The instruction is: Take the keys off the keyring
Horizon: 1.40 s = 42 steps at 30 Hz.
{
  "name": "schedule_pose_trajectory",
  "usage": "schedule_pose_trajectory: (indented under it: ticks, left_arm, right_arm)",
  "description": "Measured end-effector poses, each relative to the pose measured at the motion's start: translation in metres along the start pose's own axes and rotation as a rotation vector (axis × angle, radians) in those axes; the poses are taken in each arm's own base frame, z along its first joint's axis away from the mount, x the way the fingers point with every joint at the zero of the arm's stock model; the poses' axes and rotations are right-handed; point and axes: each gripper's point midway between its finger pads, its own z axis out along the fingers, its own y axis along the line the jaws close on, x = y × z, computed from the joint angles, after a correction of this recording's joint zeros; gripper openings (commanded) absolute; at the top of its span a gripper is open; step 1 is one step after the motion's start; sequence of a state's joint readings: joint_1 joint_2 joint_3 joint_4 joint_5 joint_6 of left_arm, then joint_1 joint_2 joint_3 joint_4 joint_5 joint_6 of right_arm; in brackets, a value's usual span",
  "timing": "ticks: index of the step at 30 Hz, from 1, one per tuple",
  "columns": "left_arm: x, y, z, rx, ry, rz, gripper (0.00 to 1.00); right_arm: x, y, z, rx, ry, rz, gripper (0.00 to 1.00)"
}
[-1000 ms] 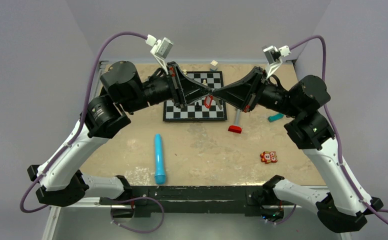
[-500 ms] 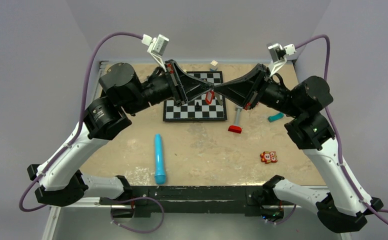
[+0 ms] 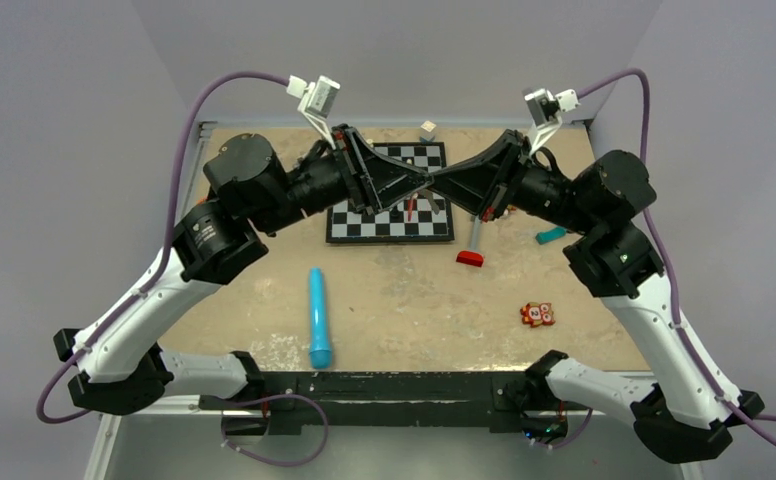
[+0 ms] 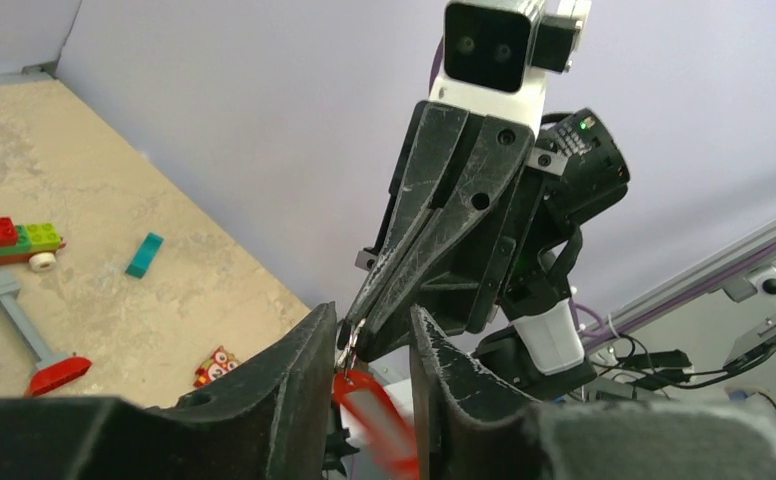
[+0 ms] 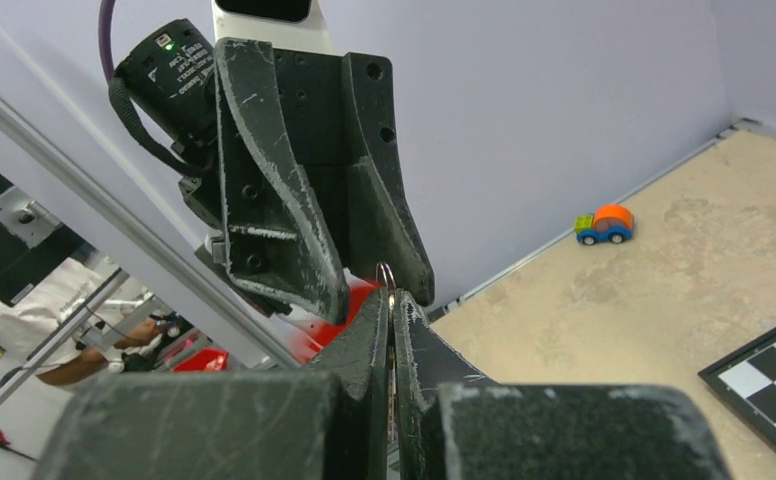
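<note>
Keyring (image 3: 410, 206) is up in the air over the chessboard (image 3: 352, 226), where both grippers meet tip to tip. R gripper (image 5: 388, 300): fingers pinched tight on the thin metal ring (image 5: 386, 272). L gripper (image 4: 372, 320): fingers narrowly apart, red tag (image 4: 369, 412) w/ white centre in the gap, blurred; can't tell if clamped. Top view shows the tag only as a thin red sliver. Only R wrist shows a toy car (image 5: 604, 225) by the wall.
</note>
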<state>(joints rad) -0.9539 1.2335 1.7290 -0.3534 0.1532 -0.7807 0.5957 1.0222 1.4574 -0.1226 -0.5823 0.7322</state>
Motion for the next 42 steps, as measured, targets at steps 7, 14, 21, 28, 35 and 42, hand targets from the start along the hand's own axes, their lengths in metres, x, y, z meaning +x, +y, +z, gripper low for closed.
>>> schedule_pose_trajectory:
  ticks: [7,14,21,28,35,42]
  left_arm:
    - [0.02,0.011,-0.003,-0.032,0.068,0.014,0.64]
    - [0.025,0.016,-0.02,-0.067,0.103,0.06,0.72]
    - [0.019,0.013,-0.041,-0.097,0.148,0.147,0.73]
    - [0.022,0.027,-0.064,-0.182,0.222,0.238,0.73]
    - [0.037,0.055,-0.079,-0.301,0.31,0.274,0.73]
    - [0.047,0.065,-0.069,-0.314,0.373,0.284,0.73]
  right_arm:
    - [0.008,-0.006,0.001,0.017,0.032,0.008,0.0]
    - [0.017,-0.015,0.003,0.043,0.077,0.013,0.0]
    - [0.041,-0.038,-0.007,0.145,0.176,-0.008,0.0]
    - [0.073,-0.096,-0.03,0.475,0.347,0.048,0.0]
    - [0.132,-0.186,-0.077,0.96,0.648,0.139,0.0]
    - [0.156,-0.133,-0.065,0.645,0.669,0.261,0.0]
